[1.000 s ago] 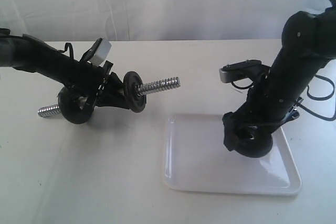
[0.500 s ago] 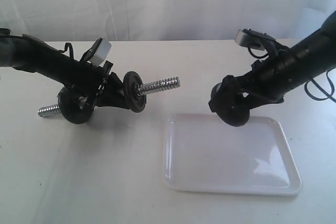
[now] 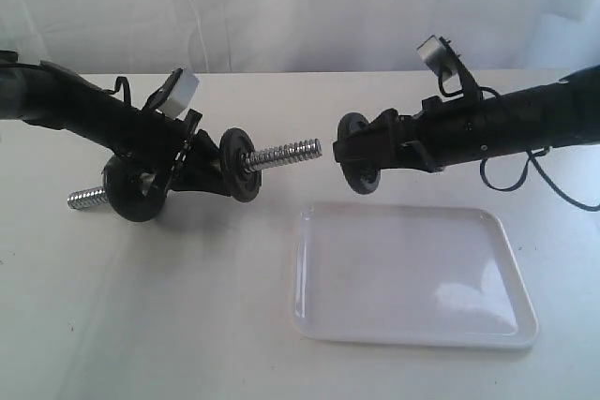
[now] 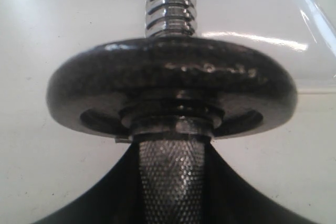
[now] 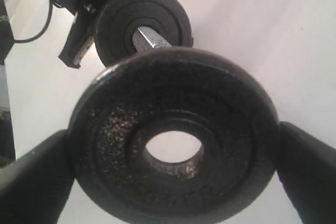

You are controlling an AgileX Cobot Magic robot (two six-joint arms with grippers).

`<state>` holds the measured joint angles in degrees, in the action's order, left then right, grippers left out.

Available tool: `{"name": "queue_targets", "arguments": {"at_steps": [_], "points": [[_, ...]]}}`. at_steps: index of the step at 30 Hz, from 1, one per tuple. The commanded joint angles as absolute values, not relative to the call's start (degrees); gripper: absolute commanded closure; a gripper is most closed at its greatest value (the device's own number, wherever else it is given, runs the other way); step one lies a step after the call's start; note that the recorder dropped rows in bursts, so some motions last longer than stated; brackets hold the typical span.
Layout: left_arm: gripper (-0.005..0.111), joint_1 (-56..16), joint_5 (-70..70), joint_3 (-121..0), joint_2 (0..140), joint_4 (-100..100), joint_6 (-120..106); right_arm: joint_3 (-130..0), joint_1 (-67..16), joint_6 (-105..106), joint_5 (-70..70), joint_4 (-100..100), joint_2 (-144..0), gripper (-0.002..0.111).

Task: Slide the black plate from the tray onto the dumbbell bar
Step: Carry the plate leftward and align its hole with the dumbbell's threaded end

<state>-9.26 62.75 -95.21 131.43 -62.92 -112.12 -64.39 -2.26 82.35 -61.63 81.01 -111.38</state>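
Exterior view: the left end effector [image 3: 187,168] is clamped on the middle of the dumbbell bar [image 3: 286,152]. It holds the bar clear of the table [image 3: 141,306], with the free threaded end aimed at the other arm as a ready target. A mounted disc [image 3: 237,164] sits just past that grip, and a second disc [image 3: 131,196] sits behind it. The right end effector [image 3: 366,155] carries the black plate [image 3: 352,175] on edge, off the tray [image 3: 403,325], near the bar's tip but apart from it.

Left wrist view: dark fingers [image 4: 94,203] close on the knurled grip from both sides, steadying the bar.

Right wrist view: fingers [image 5: 31,177] pinch the plate's rim from opposite sides, which leaves its centre hole free. The bar's tip shows beyond the rim, not through the hole. I judge the hole needs lining up with the tip before the plate can slide on.
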Motion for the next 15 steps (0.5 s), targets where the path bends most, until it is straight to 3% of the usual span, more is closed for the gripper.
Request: {"name": "queue_targets", "arguments": {"at_steps": [1, 10, 15], "points": [[0.107, -9.1, 70.0, -94.7, 131.3, -77.0, -120.8, -64.8, -1.7, 91.6, -67.6, 90.1, -113.9, 0.108], [0.107, -9.1, 70.0, -94.7, 131.3, -76.9, -120.8, -66.0, -1.8, 98.8, -69.6, 95.6, -118.3, 0.108], [0.107, -9.1, 70.0, -94.7, 131.3, -75.8, -120.8, -70.5, -1.8, 87.6, -69.6, 86.8, -118.5, 0.108]]}}
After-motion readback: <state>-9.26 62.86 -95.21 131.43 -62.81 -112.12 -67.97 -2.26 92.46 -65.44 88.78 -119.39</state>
